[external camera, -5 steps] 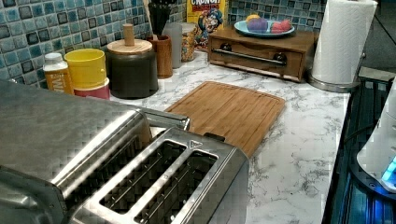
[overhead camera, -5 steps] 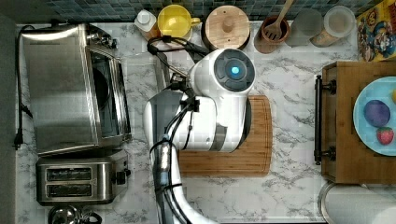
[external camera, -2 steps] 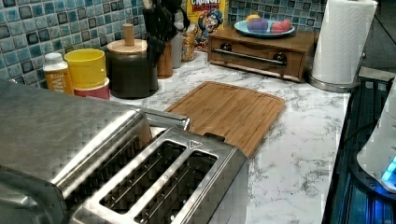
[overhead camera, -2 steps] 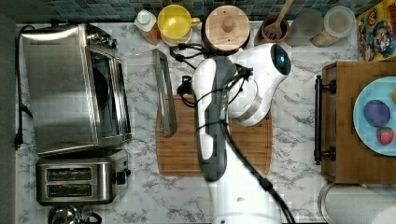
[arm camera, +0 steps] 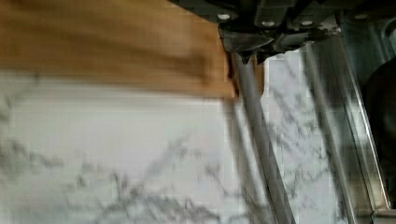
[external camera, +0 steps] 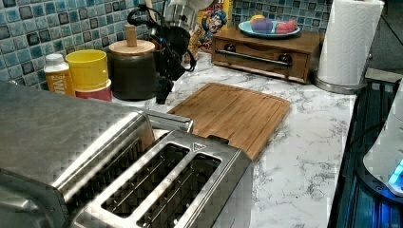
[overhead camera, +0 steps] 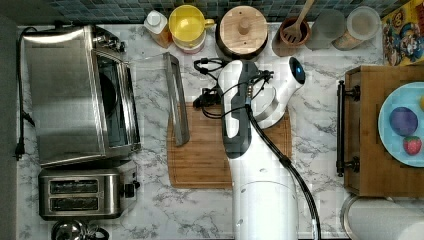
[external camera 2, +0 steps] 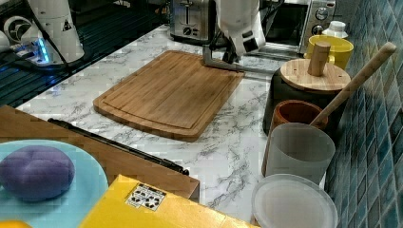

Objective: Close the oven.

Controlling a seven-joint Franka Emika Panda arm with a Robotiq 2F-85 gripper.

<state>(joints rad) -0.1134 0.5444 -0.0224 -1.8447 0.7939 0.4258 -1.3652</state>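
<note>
A: One oven (overhead camera: 75, 95) stands at the top view's left, just above the toaster (overhead camera: 82, 194). Its glass door (overhead camera: 150, 95) lies folded down flat toward the cutting board (overhead camera: 200, 155), and its bar handle (overhead camera: 177, 97) runs along the door's free edge, overlapping the board's corner.

B: So the task is barely begun?

A: Judged from this, yes. The door is fully open, the dark interior is exposed, and nothing is lifted yet. What remains is the whole swing: getting under or behind the handle, raising the door and pressing it shut.

B: Where is the gripper?

A: The gripper (external camera: 164, 90) hangs low over the counter (overhead camera: 310, 75), just beside the handle (arm camera: 261, 140) and near the dark canister (external camera: 133, 71). In the right view it sits at the door's edge (external camera 2: 223, 59).

B: Wide or narrow?

A: Narrow; the fingertips are not clearly separated in any view. It holds nothing visible.

B: And around it?

A: A yellow cup (overhead camera: 186, 22), a bottle (overhead camera: 156, 22) and a wooden box with a plate (overhead camera: 400, 125) on it stand well apart.
</note>
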